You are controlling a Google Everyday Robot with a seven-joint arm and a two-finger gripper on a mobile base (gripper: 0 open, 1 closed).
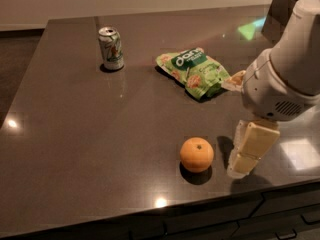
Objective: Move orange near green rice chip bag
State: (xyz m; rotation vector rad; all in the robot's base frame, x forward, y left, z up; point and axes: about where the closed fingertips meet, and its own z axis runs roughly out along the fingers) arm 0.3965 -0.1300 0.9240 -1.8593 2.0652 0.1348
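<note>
My empty gripper [243,165] hangs just right of the orange [197,154]; it is fully open. The green rice chip bag [194,73] lies beyond.
</note>
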